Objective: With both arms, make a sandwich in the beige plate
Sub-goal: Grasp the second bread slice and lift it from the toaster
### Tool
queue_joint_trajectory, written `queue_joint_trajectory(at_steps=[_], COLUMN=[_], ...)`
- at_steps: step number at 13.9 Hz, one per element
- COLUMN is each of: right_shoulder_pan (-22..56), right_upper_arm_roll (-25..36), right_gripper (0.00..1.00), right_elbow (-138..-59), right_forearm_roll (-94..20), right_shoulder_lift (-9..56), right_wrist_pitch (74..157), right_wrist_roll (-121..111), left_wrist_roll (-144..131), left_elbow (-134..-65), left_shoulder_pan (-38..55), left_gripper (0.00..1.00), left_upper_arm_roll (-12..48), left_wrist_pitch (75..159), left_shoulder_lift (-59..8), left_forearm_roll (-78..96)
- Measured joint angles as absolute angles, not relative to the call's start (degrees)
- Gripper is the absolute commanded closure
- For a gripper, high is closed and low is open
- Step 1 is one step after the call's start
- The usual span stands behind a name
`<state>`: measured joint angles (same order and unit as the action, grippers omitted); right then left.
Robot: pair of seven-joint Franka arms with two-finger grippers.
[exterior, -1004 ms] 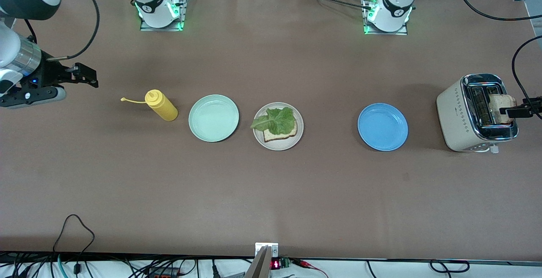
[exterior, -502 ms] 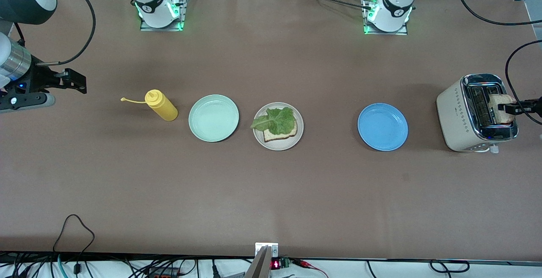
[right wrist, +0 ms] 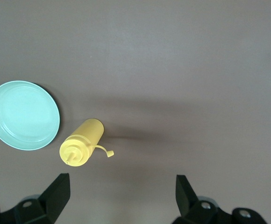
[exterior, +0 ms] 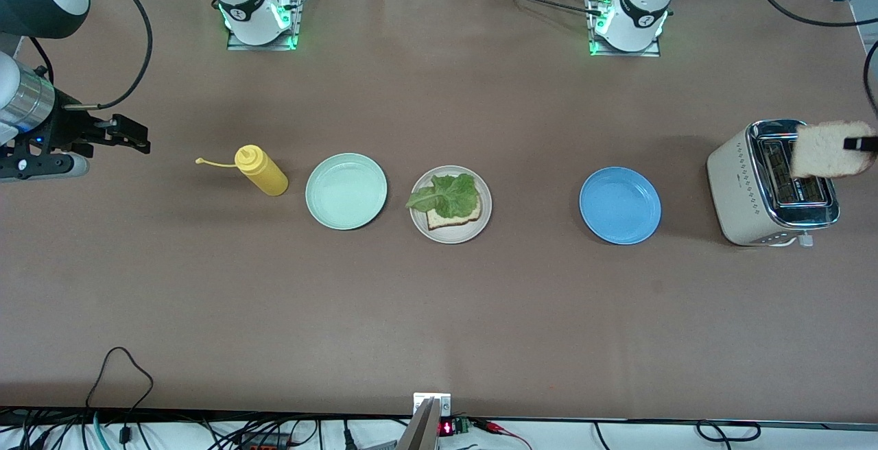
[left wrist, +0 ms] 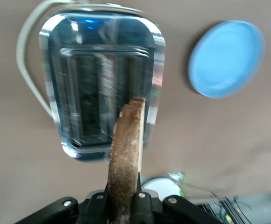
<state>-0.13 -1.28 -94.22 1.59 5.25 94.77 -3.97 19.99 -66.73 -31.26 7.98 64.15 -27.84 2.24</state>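
The beige plate [exterior: 480,225] sits mid-table and holds one bread slice [exterior: 453,219] with a green lettuce leaf [exterior: 446,195] on top. My left gripper [exterior: 863,143] is shut on a second bread slice [exterior: 826,150] and holds it in the air over the toaster [exterior: 744,186]. In the left wrist view the slice [left wrist: 126,154] stands edge-on between my fingers [left wrist: 142,205], above the toaster's slots [left wrist: 98,93]. My right gripper [exterior: 134,136] is open and empty, over the table at the right arm's end, beside the yellow bottle [exterior: 262,171].
A mint-green plate [exterior: 346,191] lies between the yellow bottle and the beige plate. A blue plate [exterior: 619,204] lies between the beige plate and the toaster; it also shows in the left wrist view [left wrist: 226,58]. The right wrist view shows the bottle [right wrist: 82,142] and mint plate [right wrist: 23,115].
My left gripper has lifted the bread slice up out of the toaster slot. My right gripper drew back toward the table's end, then shifted slightly.
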Motion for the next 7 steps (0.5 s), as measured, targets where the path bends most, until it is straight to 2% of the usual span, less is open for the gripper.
queue_joint_trajectory(at_steps=[2,4,7], right_shoulder_pan=[-0.1,-0.2,-0.9], right_upper_arm_roll=[-1.3,-1.3,-1.2], right_gripper=[0.0,0.0,0.0], right_elbow=[-94.1,-93.8,-93.8], right_forearm_roll=[1.6,1.6,1.6], right_shoulder_lift=[5.3,5.4,5.7], right_wrist_pitch=[94.8,94.8,94.7], right_wrist_roll=[-4.0,-4.0,-3.3], left_wrist_roll=[20.3,18.5,10.5], left_elbow=[-64.1,-65.2,-72.2], left_shoulder_pan=[-31.3,-30.7,-26.8], left_gripper=[1.0,1.0,1.0], left_upper_arm_roll=[13.7,20.4,24.4], left_wrist_pitch=[60.2,59.8,67.3], left_shoulder_lift=[-27.1,-27.2,-28.3], left_forearm_roll=[4.7,10.0,21.9])
